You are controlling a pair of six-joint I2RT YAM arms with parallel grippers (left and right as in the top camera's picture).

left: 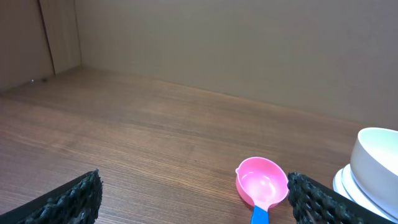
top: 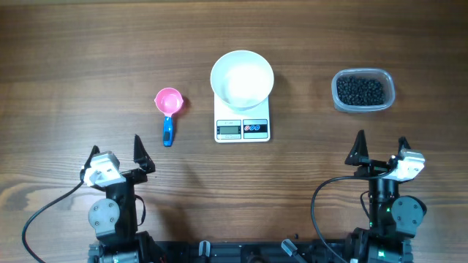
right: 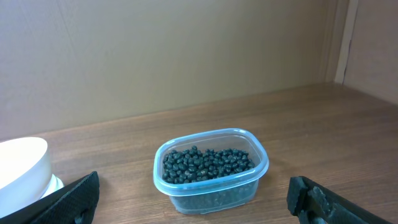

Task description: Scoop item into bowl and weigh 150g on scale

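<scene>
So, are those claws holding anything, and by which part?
Nothing is held. The left gripper and the right gripper both stand open and empty, short of the pink scoop and the beans.

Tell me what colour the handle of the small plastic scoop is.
The pink plastic scoop's handle is blue, clearest in the overhead view.

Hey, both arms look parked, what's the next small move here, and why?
Probably send the left gripper, open, toward the blue handle of the pink scoop lying just ahead of it. Nothing is held yet, the bowl on the scale is empty, and the beans sit in their tub.
</scene>
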